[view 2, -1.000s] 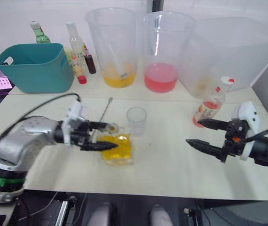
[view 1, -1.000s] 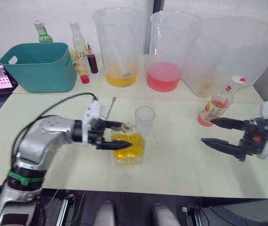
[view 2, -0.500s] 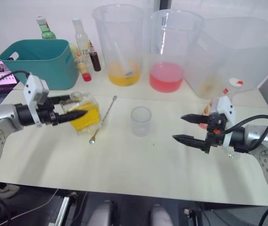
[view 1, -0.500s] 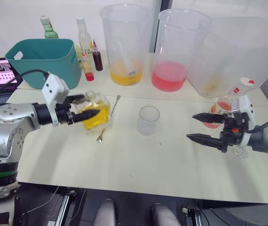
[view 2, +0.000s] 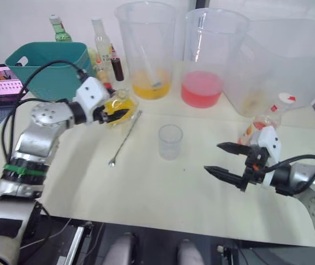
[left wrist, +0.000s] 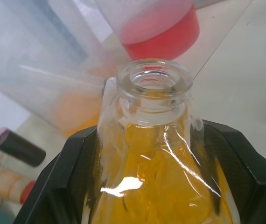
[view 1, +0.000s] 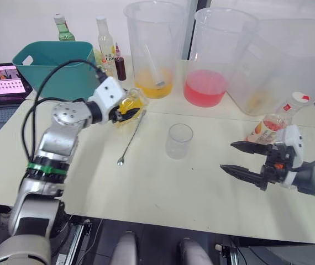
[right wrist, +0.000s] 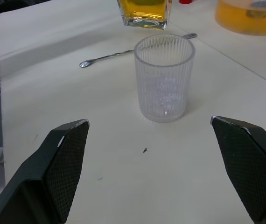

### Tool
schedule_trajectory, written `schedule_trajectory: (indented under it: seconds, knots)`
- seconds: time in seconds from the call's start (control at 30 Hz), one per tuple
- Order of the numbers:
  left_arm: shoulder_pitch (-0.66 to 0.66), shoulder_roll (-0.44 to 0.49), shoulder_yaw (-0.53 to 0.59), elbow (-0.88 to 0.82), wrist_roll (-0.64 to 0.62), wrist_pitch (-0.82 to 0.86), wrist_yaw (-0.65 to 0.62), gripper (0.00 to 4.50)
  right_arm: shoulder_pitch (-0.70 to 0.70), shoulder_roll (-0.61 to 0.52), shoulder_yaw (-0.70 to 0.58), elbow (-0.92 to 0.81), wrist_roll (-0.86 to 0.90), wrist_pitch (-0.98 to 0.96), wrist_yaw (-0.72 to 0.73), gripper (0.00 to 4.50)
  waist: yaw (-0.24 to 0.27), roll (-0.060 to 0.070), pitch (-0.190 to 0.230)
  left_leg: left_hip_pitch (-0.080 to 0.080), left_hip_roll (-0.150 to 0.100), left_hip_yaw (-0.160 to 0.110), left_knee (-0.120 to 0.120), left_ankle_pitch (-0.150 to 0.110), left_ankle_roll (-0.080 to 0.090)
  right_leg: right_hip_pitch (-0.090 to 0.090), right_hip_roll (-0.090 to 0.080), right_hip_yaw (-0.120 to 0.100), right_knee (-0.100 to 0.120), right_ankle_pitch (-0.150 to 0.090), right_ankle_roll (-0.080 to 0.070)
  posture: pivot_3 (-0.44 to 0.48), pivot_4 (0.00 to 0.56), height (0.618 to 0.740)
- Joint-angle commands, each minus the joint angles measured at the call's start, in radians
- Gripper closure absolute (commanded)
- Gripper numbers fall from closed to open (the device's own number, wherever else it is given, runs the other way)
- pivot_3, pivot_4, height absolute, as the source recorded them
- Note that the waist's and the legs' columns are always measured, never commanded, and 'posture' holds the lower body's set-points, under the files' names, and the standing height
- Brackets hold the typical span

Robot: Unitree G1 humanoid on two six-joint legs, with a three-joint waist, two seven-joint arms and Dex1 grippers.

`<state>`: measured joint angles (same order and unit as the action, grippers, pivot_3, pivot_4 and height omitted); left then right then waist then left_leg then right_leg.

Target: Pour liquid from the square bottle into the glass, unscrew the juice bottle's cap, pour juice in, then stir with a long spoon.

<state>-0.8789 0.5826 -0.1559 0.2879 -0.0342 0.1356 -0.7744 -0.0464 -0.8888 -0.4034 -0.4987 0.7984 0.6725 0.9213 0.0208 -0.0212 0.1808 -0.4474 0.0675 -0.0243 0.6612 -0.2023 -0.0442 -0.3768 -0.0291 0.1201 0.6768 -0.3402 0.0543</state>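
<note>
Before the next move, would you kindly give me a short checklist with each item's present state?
1. Left gripper shut on the square bottle: ok.
2. Bottle mouth open, no cap, seen from the left wrist: ok.
3. Glass upright on the table: ok.
4. Glass holds yellow liquid: not ok, looks empty.
5. Right gripper open, apart from the juice bottle: ok.
6. Spoon lying free on the table: ok.

l hand (view 1: 125, 107) clamped, r hand (view 1: 240, 159) agape.
</note>
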Motion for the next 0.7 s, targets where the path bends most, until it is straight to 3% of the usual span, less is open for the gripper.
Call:
schedule_trajectory:
  seconds: [0.03,0.37,0.7]
  knots:
    - [-0.093,-0.029,-0.003,0.044,0.064,-0.162,0.054,1.7,0.006,0.007,-0.063,-0.084,0.042,0.017,-0.065,0.08,-0.006,0.0,0.0,0.0,0.0,0.0,0.0,0.0,0.0,0.0,0.0,0.0,0.001,0.0,0.0,0.0,0.15,0.735]
    - [-0.189,-0.121,-0.133,0.278,0.296,-0.548,0.187,1.7,0.01,0.025,-0.083,-0.236,0.144,0.079,-0.259,0.08,-0.009,0.0,0.0,-0.001,-0.001,0.0,0.0,0.001,0.0,-0.002,0.0,0.001,0.003,0.0,0.0,0.0,0.15,0.735]
    - [-0.21,-0.169,-0.156,0.351,0.412,-0.698,0.323,1.7,0.061,0.02,-0.111,-0.292,0.183,0.075,-0.35,0.08,-0.011,0.0,0.0,-0.006,-0.001,0.0,0.0,0.004,0.0,-0.009,0.0,0.001,0.007,0.0,0.0,0.0,0.15,0.735]
